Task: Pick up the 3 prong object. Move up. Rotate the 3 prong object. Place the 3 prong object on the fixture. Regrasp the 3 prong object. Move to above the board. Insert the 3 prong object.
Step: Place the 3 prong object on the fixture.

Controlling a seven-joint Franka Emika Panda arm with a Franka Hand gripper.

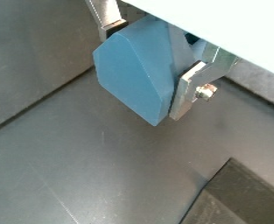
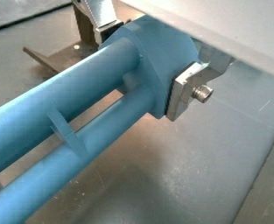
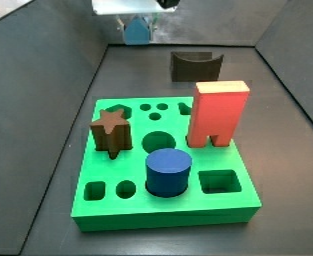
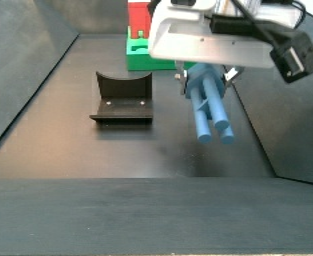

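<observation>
My gripper (image 4: 206,72) is shut on the 3 prong object (image 4: 210,108), a grey-blue piece held in the air above the dark floor. Both wrist views show the silver fingers (image 1: 191,89) clamping its thick end. In a wrist view the tapered end (image 1: 137,74) faces the camera. In a wrist view the long parallel prongs (image 2: 57,118) run away from the gripper (image 2: 145,61). The fixture (image 4: 123,98), a small dark block with a notched top, stands on the floor beside the held piece. The green board (image 3: 119,195) lies well away from the gripper (image 3: 139,22).
On the board stand a red block (image 3: 218,112), a dark blue cylinder (image 3: 167,172) and a brown star peg (image 3: 111,130). Several shaped holes (image 3: 218,182) show in its top. Dark sloping walls (image 4: 32,75) enclose the floor on both sides.
</observation>
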